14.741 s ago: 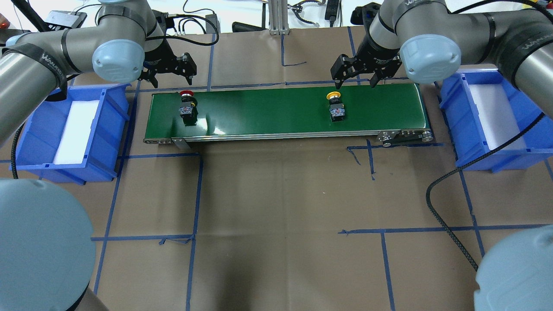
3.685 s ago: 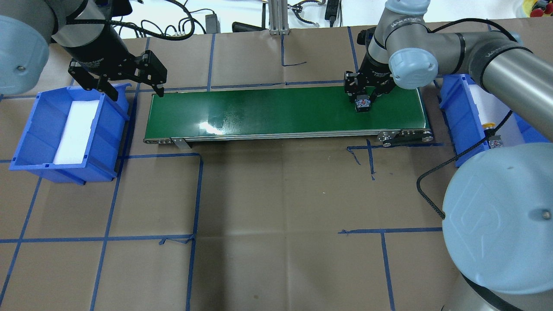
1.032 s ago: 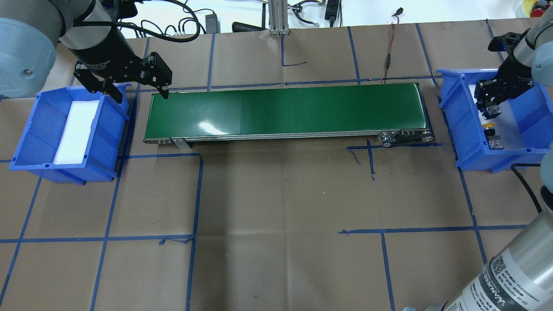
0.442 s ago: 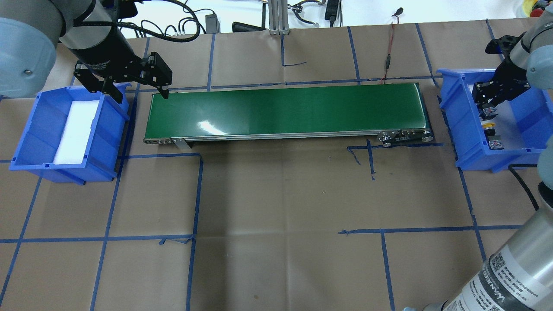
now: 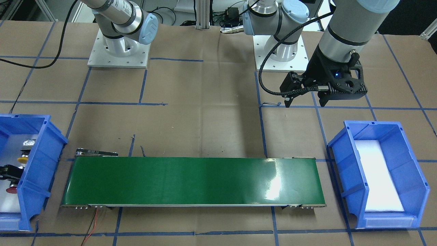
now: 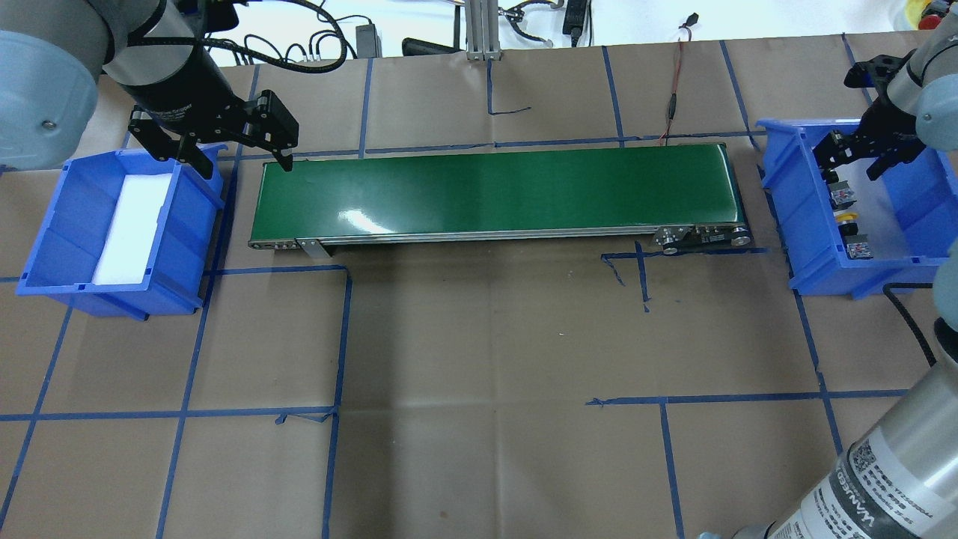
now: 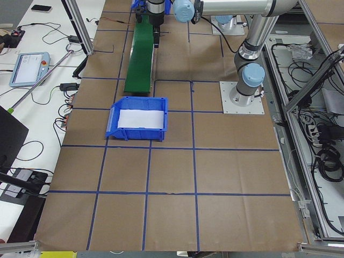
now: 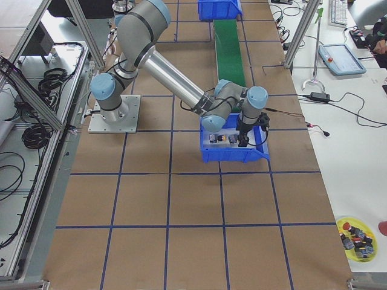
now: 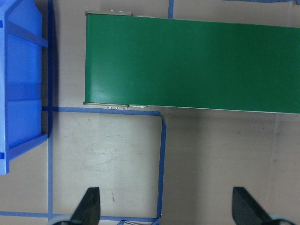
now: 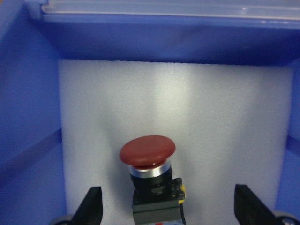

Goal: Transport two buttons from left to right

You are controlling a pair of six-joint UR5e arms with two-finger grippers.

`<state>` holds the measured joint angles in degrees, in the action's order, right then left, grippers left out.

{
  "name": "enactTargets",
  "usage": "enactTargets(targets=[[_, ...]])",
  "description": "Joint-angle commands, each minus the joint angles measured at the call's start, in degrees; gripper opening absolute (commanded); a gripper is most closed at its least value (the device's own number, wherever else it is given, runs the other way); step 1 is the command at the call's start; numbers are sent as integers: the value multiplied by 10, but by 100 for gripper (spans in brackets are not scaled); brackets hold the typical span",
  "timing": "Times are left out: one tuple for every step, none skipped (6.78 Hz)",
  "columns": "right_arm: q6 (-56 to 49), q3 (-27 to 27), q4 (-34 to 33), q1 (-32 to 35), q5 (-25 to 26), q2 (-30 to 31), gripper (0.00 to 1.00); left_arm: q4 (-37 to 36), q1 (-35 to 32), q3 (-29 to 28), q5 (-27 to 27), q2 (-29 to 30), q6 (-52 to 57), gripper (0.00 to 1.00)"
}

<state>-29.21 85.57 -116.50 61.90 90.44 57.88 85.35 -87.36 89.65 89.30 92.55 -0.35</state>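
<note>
Though indistinct overhead, red button (image 10: 149, 159) clear at wrist.

Legible markings were limited to one item. A white label (image 6: 861, 490) on the right arm (image 6: 909, 427) bore a square code and lettering beginning "WAN"; the remainder was unreadable. No other text could be read

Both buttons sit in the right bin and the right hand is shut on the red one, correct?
Not quite. The red button and yellow button both sit in the right bin, but the right hand is open: the right wrist view shows its fingers spread wide, clear of the red cap.
</note>
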Motion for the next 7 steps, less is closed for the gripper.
enactTargets(targets=[[2,4,6,2,4,42,99,1,0,0,0,0,0,100],[3,0,34,3,14,77,99,1,0,1,0,-1,1,100],[19,0,85,8,9,117,99,2,1,2,2,0,3,100],[118,2,115,22,4,173,99,0,1,5,3,-3,13,100],[186,2,132,69,4,207,100,-1,1,8,3,-4,13,100],[196,3,134,128,1,241,100,-1,1,7,2,-3,13,100],[200,3,135,191,-30,271,100,-1,1,7,2,-3,12,100]])
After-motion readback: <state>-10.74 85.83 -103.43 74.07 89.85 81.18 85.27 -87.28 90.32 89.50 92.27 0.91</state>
